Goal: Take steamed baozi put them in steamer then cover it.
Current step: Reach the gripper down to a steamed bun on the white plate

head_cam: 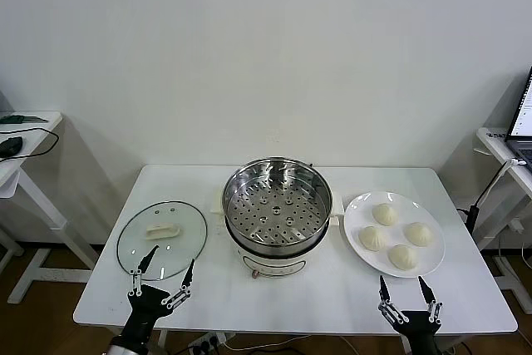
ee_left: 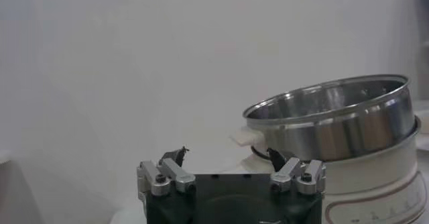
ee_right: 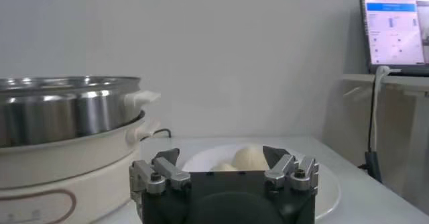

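A white table (head_cam: 274, 288) stands against a plain pale wall, with the steamer (head_cam: 278, 205) at its middle as the landmark. The steamer is a shiny steel pot on a white base, its perforated floor bare, set nearer the table's far edge than the near one.

To the steamer's left lies the cover (head_cam: 162, 239), a clear glass lid with a white handle, flat on the table and just apart from the pot's base; its outer rim comes close to the table's left edge. To the steamer's right sits a white plate (head_cam: 356, 214) carrying the four steamed baozi (head_cam: 397, 237), the plate's rim just beside the pot's side handle and well clear of the right table edge.

A bare strip of tabletop runs along the near edge in front of the steamer. The left gripper (head_cam: 161, 277) hovers at that edge, left of the steamer, its jaws spread wide over the cover's near rim and holding nothing. The right gripper (head_cam: 406, 292) hangs at the near edge right of the steamer, just short of the plate, jaws likewise wide and empty.
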`<action>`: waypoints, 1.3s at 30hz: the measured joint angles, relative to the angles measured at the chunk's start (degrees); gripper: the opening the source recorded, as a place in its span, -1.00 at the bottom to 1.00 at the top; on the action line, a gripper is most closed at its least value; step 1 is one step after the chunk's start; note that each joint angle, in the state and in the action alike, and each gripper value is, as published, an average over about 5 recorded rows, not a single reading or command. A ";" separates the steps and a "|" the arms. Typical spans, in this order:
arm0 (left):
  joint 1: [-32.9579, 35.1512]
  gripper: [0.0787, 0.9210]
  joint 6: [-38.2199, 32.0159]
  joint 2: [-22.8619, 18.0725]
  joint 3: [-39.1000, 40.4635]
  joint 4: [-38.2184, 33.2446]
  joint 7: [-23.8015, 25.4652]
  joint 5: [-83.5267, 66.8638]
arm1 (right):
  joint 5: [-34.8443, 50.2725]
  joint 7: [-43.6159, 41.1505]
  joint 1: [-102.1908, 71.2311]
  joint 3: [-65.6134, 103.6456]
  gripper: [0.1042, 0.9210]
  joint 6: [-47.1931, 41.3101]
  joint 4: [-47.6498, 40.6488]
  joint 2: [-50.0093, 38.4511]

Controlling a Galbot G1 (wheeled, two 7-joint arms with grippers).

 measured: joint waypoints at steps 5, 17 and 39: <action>0.27 0.77 -0.25 -0.34 -0.05 -0.59 -0.20 0.17 | 3.20 1.88 5.30 1.10 0.76 -4.10 -1.01 -2.78; 1.63 0.77 -0.12 -1.30 -0.75 -2.23 -0.30 0.18 | 18.25 1.09 33.15 -5.73 0.76 -14.42 -17.40 -17.27; 3.48 0.77 0.74 -3.25 -2.88 -4.62 -1.81 -0.19 | -0.78 -63.90 88.42 -49.74 0.76 -16.96 -56.20 -29.90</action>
